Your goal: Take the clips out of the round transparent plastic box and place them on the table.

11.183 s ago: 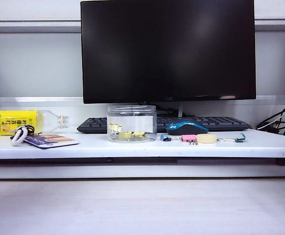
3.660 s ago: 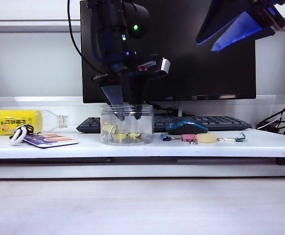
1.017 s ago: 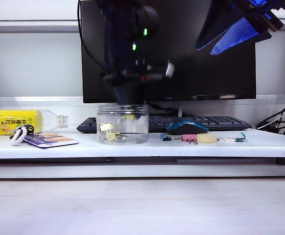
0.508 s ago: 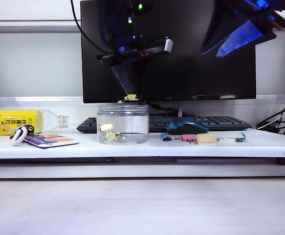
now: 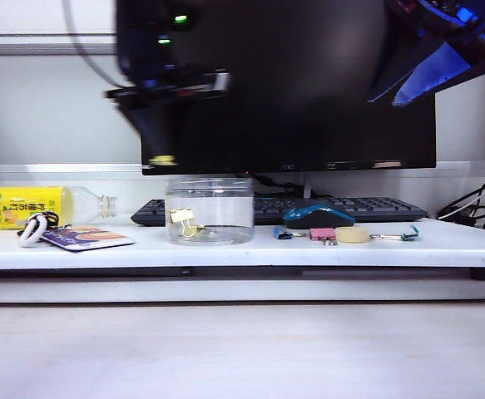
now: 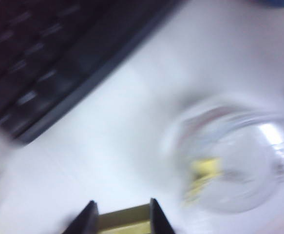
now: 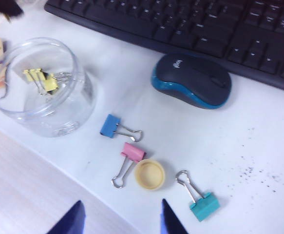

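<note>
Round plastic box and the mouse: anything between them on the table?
Right wrist view: between the round transparent plastic box and the mouse the table is bare white; the blue clip lies just off that line.

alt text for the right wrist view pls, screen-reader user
The open right gripper hangs above the white table. Below it lie a blue clip, a pink clip, a teal clip and a pale yellow cap. Further off are the round transparent plastic box, with yellow clips inside, a blue-and-black mouse and a black keyboard.
</note>
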Tool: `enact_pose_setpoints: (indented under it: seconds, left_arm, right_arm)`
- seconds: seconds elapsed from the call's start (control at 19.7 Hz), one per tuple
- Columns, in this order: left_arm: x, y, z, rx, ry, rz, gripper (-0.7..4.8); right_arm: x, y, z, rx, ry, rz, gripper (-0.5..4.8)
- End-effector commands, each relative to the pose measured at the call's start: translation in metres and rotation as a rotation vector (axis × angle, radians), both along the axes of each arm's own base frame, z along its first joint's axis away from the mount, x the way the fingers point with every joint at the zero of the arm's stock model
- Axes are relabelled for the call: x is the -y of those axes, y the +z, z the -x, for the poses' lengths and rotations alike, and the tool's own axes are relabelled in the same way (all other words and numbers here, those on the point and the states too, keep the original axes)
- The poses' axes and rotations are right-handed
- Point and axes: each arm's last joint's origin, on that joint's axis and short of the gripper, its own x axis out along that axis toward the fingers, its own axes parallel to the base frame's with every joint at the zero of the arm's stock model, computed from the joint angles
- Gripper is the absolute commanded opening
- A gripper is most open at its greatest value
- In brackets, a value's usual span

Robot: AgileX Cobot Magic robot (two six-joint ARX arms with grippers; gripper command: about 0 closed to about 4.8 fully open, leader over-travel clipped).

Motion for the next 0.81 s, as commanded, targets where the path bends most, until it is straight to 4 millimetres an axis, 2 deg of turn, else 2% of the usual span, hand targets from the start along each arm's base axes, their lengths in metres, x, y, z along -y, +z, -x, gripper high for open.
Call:
enact_pose_setpoints:
  seconds: [0.05,0.3,0.61,0.81]
  left_arm:
    - [-0.017,0.005,-0.003,-0.034,0.045,0.043,1.29]
    - [-0.021,0.0,-0.007,-0.064,0.054,0.07,1.29]
    - [-0.018,-0.035,-0.016,-0.198,0.055,0.013,1.29]
    - [-0.017,-0.047,-0.017,-0.231,0.053,-0.003,1.29]
  right_arm:
    - [-0.001,0.005,0.0,0.027,0.03,-0.03,2.03]
    - [-0.002,0.007,-0.002,0.047,0.046,-0.052,2.03]
    - [-0.002,0.007,-0.001,0.045,0.045,-0.052,2.03]
    - [-0.002,0.007,-0.001,0.042,0.044,-0.051,2.03]
